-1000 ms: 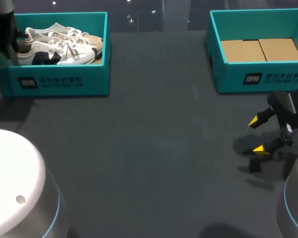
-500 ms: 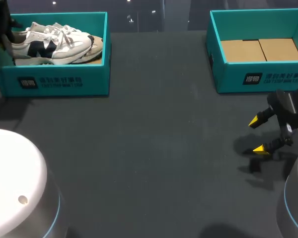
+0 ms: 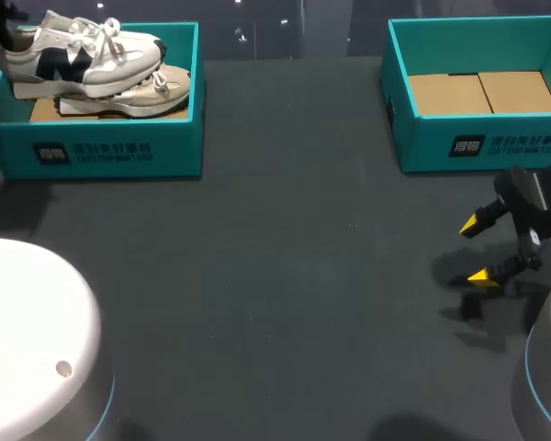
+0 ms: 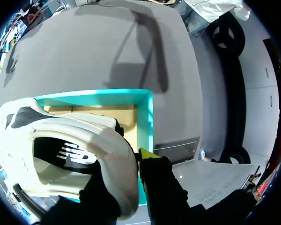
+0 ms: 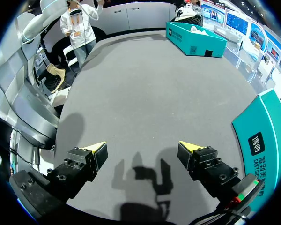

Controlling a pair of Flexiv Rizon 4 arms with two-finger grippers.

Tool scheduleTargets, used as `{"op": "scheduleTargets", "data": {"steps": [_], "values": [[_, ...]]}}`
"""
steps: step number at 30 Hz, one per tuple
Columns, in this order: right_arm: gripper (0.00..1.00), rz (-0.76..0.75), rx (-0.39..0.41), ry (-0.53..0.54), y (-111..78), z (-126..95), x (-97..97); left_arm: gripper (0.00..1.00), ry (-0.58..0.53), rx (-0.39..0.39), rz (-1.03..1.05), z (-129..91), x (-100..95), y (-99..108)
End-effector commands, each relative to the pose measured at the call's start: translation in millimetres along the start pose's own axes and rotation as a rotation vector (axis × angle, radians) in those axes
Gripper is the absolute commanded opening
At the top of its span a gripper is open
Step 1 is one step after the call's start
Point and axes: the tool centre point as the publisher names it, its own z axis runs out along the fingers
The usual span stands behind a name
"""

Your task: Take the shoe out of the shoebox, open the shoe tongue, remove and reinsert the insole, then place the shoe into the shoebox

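At the far left of the table (image 3: 285,276), our left gripper (image 4: 133,161) is clamped on the heel collar of the shoe (image 3: 83,50). In the left wrist view one yellow fingertip (image 4: 147,153) presses against the outside of the collar, while the other finger is hidden by the shoe's white wall. The shoe is white with dark patches and white laces. It hangs above the left shoebox (image 3: 119,152), roughly level, with its heel towards our left arm and its toe pointing towards the box's right wall. From the wrist we look straight into the heel opening, where the pale lining and the insole show. Under the held shoe, a second shoe (image 3: 138,96) lies on the cardboard floor of the teal box, close to its right wall, with its pale sole edge facing the front. Across a wide stretch of dark table, the right shoebox (image 3: 496,142) stands at the far right. It is also teal, and in it we see only a brown cardboard insert (image 3: 482,92). In front of that box, near the table's right edge, our right gripper (image 3: 482,250) hovers well above the surface. Its two yellow-tipped fingers are spread wide apart with nothing between them, and its shadow falls on the table beneath it.
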Motion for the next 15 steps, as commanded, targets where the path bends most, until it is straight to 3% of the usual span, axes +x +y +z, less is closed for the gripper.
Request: {"op": "scheduleTargets", "data": {"steps": [1, 15], "values": [[1.00, 0.000, 0.001, -0.001, -0.1, 0.1, 0.6, 0.00, 0.006, -0.010, 0.009, -33.8, 1.9, -13.9], [1.00, 0.000, 0.001, -0.001, -0.1, 0.1, 0.6, 0.00, 0.074, -0.051, 0.028, -112.3, -20.8, -63.0]]}}
